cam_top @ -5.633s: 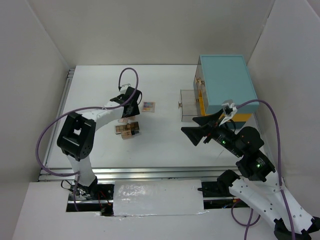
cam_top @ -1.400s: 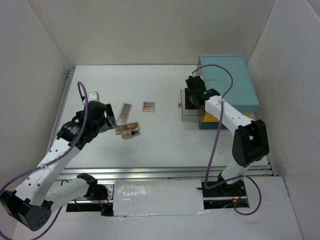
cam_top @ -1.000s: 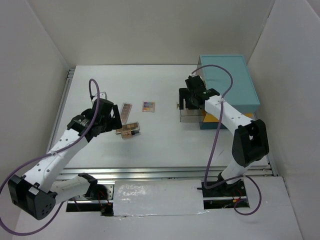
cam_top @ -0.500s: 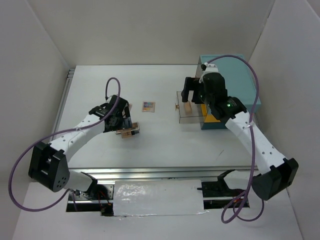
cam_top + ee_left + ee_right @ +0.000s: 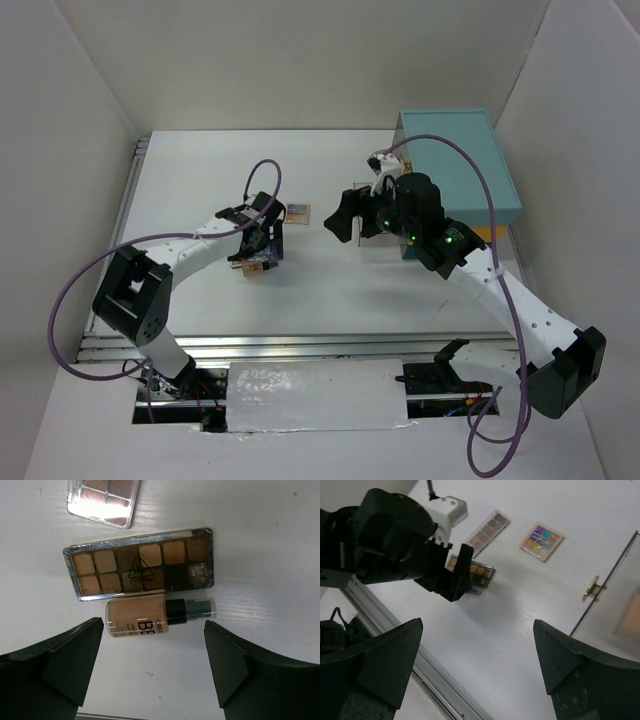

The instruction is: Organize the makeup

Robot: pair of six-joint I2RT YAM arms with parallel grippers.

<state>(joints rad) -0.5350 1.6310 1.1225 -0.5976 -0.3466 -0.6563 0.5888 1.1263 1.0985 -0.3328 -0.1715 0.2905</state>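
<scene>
A beige foundation bottle (image 5: 142, 621) with a black cap lies on its side on the white table. It touches the near edge of a brown eyeshadow palette (image 5: 142, 570). My left gripper (image 5: 154, 636) hangs just above the bottle, open, one finger on each side of it and touching nothing. A second, longer palette (image 5: 105, 500) lies just beyond. A small colourful palette (image 5: 296, 212) lies to the right of the left gripper (image 5: 262, 240). My right gripper (image 5: 342, 222) is open and empty above the table's middle, facing the left arm.
The teal case (image 5: 455, 175) stands at the back right. Its clear drawer (image 5: 620, 600), with a gold handle (image 5: 592, 589), is pulled out and holds something peach. The table's metal rail (image 5: 445, 690) runs along the near edge.
My left gripper has swung right and come down over the bottle and brown palette. My right gripper has drawn back from the drawer and moved left over the table's middle.
</scene>
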